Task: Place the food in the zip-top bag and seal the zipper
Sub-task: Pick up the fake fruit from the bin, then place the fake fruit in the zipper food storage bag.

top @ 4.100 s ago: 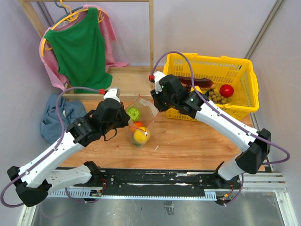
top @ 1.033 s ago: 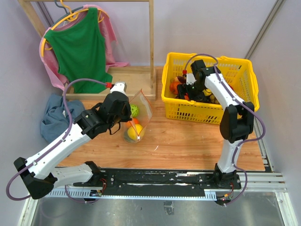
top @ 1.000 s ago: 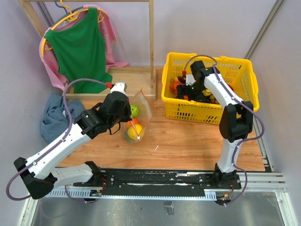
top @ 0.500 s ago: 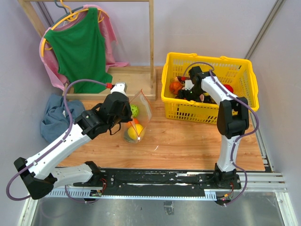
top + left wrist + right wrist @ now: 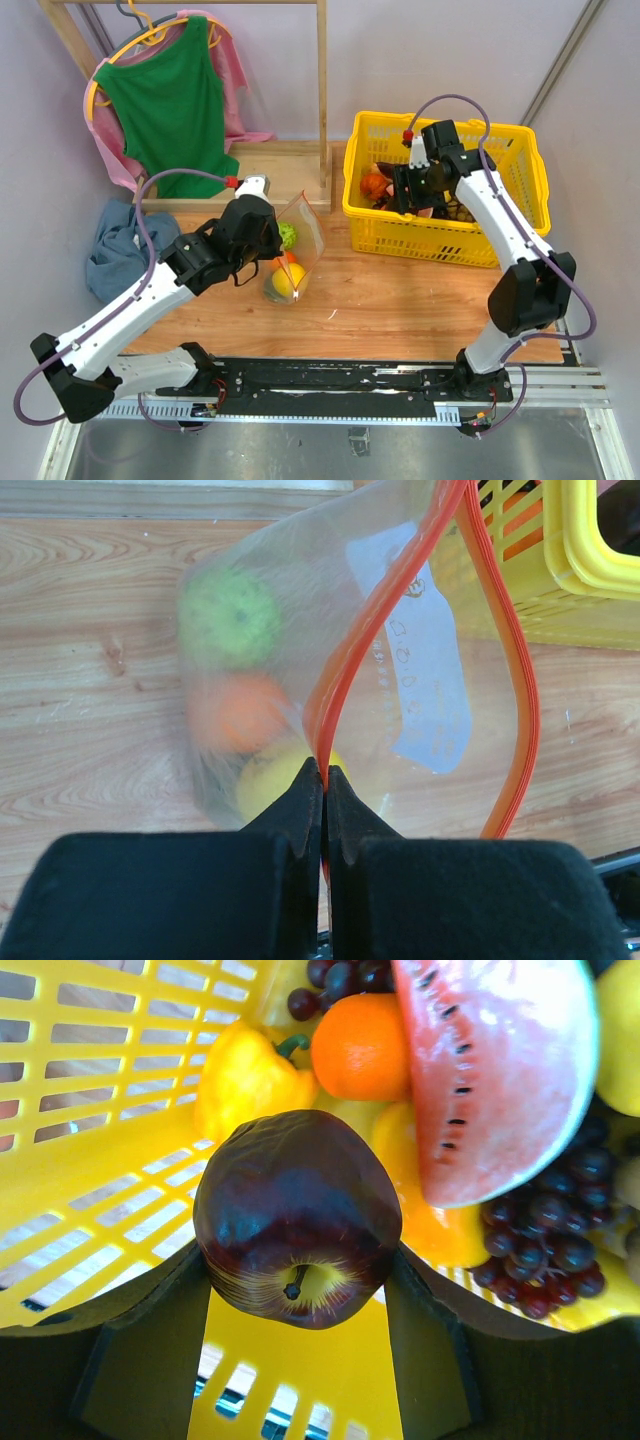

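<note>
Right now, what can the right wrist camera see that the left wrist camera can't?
Only the right wrist view: the right fingers gripping a dark apple, with a watermelon slice, an orange, a yellow pepper and purple grapes nearby.

Only the left wrist view: the left fingers pinching the zipper of the clear bag, which holds a green piece, an orange piece and a yellow piece, and the wooden table.

Both: the yellow basket, just its corner in the left wrist view.

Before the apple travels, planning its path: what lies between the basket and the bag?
Only bare wooden table between basket and bag, per top view.
</note>
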You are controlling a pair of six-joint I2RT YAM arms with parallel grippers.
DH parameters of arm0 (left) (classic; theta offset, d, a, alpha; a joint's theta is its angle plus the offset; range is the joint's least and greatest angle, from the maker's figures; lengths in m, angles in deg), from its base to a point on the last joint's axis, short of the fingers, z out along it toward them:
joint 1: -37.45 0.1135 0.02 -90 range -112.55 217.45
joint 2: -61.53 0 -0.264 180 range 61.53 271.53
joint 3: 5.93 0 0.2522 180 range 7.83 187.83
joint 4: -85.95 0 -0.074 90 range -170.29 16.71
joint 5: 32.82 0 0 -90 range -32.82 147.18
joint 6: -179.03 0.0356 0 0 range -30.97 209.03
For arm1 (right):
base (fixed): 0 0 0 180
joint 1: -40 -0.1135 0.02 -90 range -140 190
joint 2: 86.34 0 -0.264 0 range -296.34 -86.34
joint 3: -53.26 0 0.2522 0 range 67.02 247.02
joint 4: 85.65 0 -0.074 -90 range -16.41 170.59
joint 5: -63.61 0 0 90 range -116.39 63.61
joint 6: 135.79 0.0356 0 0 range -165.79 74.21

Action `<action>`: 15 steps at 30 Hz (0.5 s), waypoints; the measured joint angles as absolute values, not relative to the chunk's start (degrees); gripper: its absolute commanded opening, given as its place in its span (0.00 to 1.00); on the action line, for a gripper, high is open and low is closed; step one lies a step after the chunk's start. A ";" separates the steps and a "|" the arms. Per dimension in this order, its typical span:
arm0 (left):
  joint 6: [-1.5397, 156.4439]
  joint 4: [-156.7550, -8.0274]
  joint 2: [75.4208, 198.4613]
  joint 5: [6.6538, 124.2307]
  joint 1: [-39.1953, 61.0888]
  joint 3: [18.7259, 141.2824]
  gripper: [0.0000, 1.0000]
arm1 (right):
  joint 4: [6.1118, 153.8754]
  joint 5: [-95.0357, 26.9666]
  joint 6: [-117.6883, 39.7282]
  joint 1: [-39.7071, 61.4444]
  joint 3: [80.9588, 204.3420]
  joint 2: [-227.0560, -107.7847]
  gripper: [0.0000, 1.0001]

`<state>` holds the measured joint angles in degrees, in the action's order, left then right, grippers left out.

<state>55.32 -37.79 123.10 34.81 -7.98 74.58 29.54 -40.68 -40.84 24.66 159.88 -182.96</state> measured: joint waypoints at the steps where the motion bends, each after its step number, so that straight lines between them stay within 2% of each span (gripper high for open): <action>1: 55.25 -37.79 123.16 34.81 -7.98 74.58 0.00 | 29.72 -39.65 -40.82 24.49 159.72 -182.15 0.19; 15: 54.90 -38.18 124.80 35.40 -7.98 74.58 0.00 | 33.35 -26.01 -40.65 19.24 157.43 -167.57 0.16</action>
<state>54.90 -38.18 124.80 35.40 -7.98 74.58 33.35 -26.01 -40.65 19.24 157.43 -167.57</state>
